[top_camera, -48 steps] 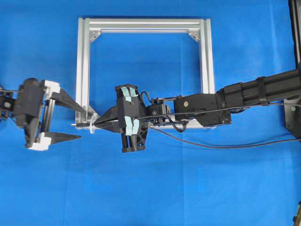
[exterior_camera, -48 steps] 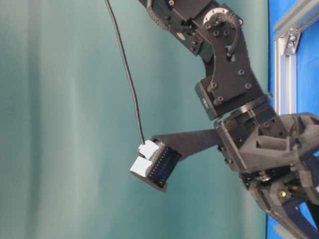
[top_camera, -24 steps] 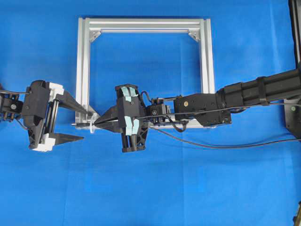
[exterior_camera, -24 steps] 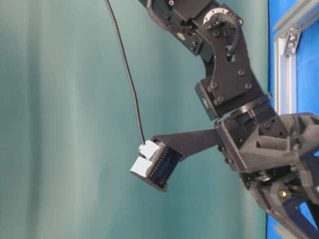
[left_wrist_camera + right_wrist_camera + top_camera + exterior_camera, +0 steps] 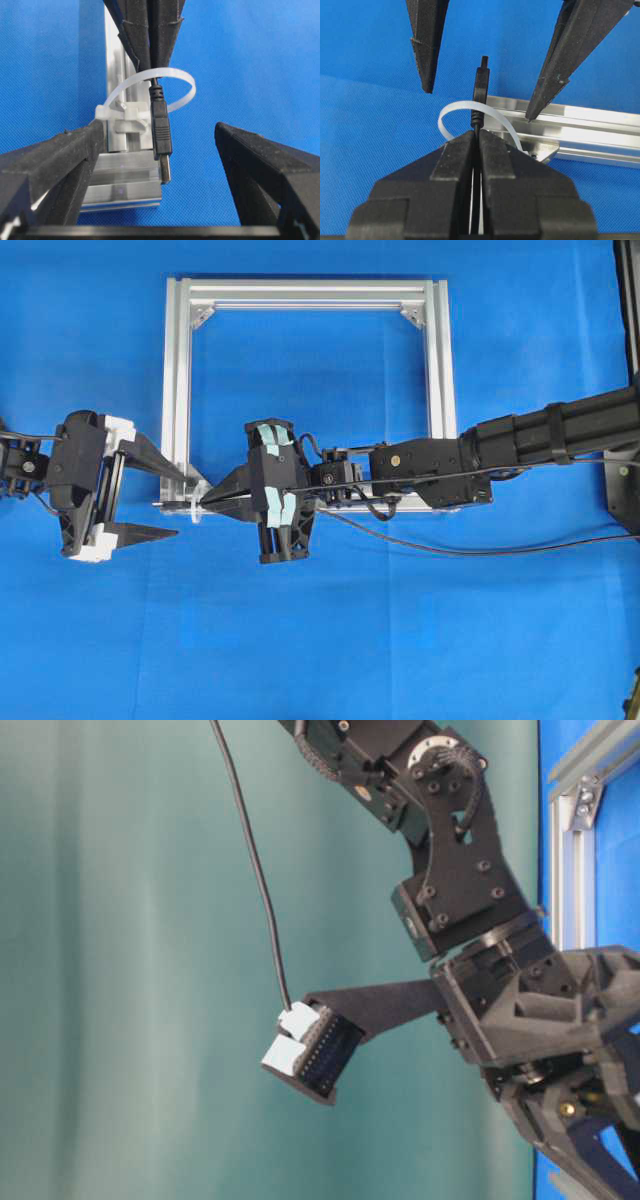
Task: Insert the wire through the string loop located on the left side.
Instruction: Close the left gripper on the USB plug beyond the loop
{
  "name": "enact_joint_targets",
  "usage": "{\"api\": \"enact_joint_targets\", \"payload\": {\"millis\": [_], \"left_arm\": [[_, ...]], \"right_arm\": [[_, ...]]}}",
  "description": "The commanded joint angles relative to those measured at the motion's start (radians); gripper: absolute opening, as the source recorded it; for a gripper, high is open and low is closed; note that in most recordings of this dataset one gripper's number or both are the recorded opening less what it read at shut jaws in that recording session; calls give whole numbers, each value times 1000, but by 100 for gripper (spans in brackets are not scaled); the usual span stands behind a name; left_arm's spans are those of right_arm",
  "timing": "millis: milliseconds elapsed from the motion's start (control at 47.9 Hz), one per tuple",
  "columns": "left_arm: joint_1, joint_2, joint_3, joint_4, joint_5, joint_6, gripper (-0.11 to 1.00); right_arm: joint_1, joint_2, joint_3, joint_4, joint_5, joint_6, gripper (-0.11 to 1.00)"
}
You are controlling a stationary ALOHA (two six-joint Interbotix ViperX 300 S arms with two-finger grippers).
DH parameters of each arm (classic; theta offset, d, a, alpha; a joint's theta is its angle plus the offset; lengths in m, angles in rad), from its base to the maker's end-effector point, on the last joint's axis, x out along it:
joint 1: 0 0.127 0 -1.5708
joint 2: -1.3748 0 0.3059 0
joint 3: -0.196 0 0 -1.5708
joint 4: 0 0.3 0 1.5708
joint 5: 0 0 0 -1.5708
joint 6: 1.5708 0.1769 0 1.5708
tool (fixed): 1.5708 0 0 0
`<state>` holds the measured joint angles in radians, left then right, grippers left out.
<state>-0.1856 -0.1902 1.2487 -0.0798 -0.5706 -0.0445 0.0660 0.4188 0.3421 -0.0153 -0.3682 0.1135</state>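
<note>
The wire sits at the lower left corner of the silver frame, its plug already poking through the string loop. In the left wrist view the plug hangs past the whitish band with its grey tip free over bare blue worktop, just beside the frame's end. The loop is fixed to the frame by a small white clip and arches out over the worktop on the frame's outer side.

Around that corner there is open blue worktop to the left and below. The frame's inside is bare cloth, and its upper rails lie well apart from the loop. The wire's slack trails off to the right across the worktop, under the right arm, toward the right edge.

The right tool comes in from the right across the frame's bottom rail, its jaws pressed tight on the wire just behind the plug. Its tips reach right up to the loop.

The left tool faces it from the left with its jaws spread wide, one finger close against the frame's end and the other out over bare worktop. The plug tip lies in the gap between them, touching neither. This tool holds nothing.

The table-level view shows an arm and a cable against a green backdrop, with part of the silver frame and blue worktop at the right edge.
</note>
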Motion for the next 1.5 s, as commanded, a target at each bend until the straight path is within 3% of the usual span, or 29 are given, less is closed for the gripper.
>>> {"api": "enact_joint_targets", "payload": {"millis": [0,83,229,292,688,772,980,1043,1252,1481], "left_arm": [[-3,-8,-14,-2,-5,-2,84],[-3,-6,-15,0,-8,0,69],[-3,-6,-15,0,-8,2,23],[-3,-6,-15,0,-6,2,8],[-3,-8,-14,0,0,0,8],[-3,-9,-14,0,0,0,8],[-3,-12,-11,0,8,-2,8],[-3,-15,-11,0,14,-2,8],[-3,-84,6,0,133,-2,8],[-3,-279,44,0,351,-34,8]], "right_arm": [[-3,-18,-14,0,3,-2,0],[-5,-20,-15,0,8,-2,0],[-5,-18,-17,-3,9,-3,0],[-5,-20,-17,-6,9,-3,0],[-3,-20,-15,-2,9,8,3],[-3,-20,-14,0,11,12,17],[0,-31,2,0,12,9,80],[0,-38,9,0,14,9,93],[3,-74,49,0,11,9,92],[14,-98,75,0,14,11,92]]}}
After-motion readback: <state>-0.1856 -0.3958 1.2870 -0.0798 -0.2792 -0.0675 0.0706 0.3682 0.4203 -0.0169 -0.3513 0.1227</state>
